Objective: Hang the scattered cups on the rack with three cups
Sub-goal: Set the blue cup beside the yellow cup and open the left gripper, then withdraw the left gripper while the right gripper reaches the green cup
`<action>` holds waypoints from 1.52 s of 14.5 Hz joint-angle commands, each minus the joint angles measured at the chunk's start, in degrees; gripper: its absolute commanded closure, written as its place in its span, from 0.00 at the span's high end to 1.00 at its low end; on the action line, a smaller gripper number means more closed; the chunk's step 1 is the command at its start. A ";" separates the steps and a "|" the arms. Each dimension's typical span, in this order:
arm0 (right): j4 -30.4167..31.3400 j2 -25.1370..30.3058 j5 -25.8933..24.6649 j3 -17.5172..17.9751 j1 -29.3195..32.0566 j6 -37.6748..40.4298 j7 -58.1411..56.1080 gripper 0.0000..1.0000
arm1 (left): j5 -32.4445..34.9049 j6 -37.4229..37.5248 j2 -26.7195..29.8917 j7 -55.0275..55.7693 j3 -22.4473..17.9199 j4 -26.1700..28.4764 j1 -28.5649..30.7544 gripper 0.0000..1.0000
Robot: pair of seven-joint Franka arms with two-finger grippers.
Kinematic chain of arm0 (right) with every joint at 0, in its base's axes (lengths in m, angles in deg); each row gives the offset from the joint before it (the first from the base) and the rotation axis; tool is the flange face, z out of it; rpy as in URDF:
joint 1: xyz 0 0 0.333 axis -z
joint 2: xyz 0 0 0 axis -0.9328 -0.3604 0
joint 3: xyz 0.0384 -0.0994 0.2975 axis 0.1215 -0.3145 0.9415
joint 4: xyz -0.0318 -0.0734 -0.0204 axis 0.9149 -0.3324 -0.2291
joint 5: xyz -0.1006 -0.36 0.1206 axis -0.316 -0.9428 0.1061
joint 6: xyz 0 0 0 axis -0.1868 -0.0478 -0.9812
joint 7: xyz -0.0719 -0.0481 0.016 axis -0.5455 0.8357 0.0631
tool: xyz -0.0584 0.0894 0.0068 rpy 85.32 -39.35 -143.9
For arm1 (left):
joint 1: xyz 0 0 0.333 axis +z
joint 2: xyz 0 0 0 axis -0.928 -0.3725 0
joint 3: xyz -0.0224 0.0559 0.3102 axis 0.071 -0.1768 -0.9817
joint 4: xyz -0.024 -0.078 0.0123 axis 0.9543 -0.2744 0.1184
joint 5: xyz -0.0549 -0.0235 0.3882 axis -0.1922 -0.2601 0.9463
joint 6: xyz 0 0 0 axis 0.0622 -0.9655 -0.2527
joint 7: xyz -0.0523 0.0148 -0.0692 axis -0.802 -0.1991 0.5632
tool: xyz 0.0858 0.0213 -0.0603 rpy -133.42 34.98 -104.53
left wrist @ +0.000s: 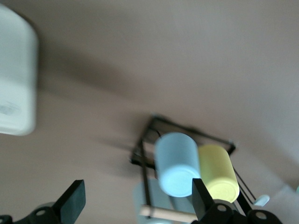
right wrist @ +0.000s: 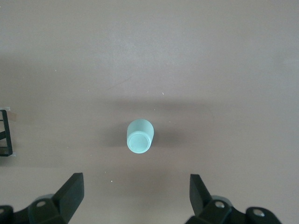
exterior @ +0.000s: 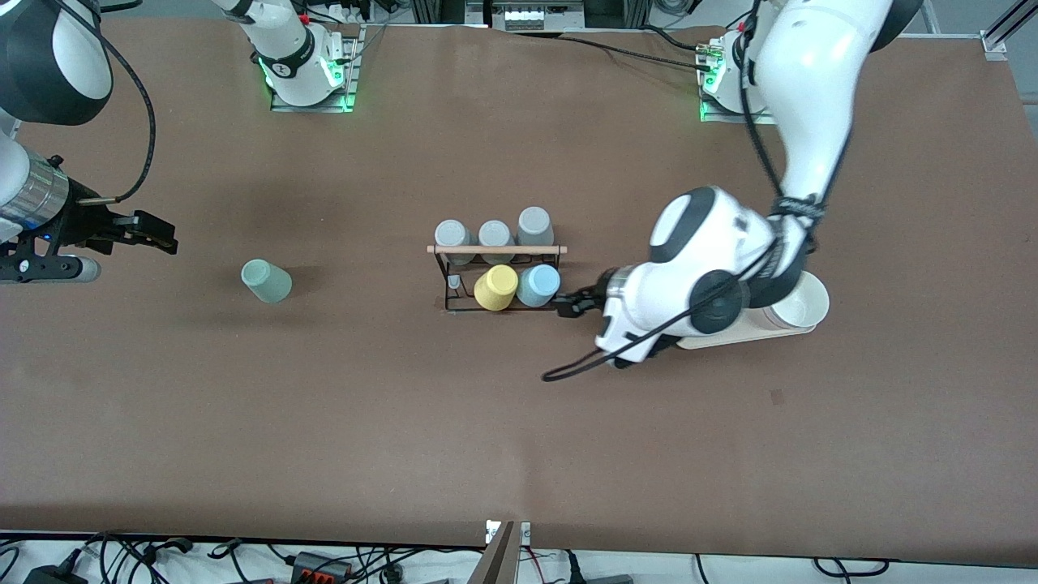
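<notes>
The black wire rack [exterior: 454, 280] with a wooden rod [exterior: 496, 250] stands mid-table. A light blue cup [exterior: 538, 285] sits bottom-up on it beside a yellow cup [exterior: 495, 288]. My left gripper [exterior: 566, 307] is open just off the rack's end toward the left arm. In the left wrist view the light blue cup [left wrist: 176, 163] is ahead of one fingertip [left wrist: 201, 198], and nothing is held between the jaws of the left gripper [left wrist: 136, 200]. A mint green cup [exterior: 266, 281] stands bottom-up on the table toward the right arm's end. My right gripper [exterior: 158, 234] hangs open, with the mint cup [right wrist: 139, 136] ahead of it.
Three grey cups [exterior: 495, 235] sit on the rack's row farther from the front camera. A cream tray [exterior: 730, 337] with a white bowl [exterior: 799, 304] lies under the left arm's wrist. A black cable [exterior: 568, 369] loops off that arm above the table.
</notes>
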 commanded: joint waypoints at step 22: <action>13.59 -9.66 -0.44 0.09 -0.40 -19.23 0.17 1.00 | 12.10 2.88 34.44 -36.30 -12.68 25.76 5.92 1.00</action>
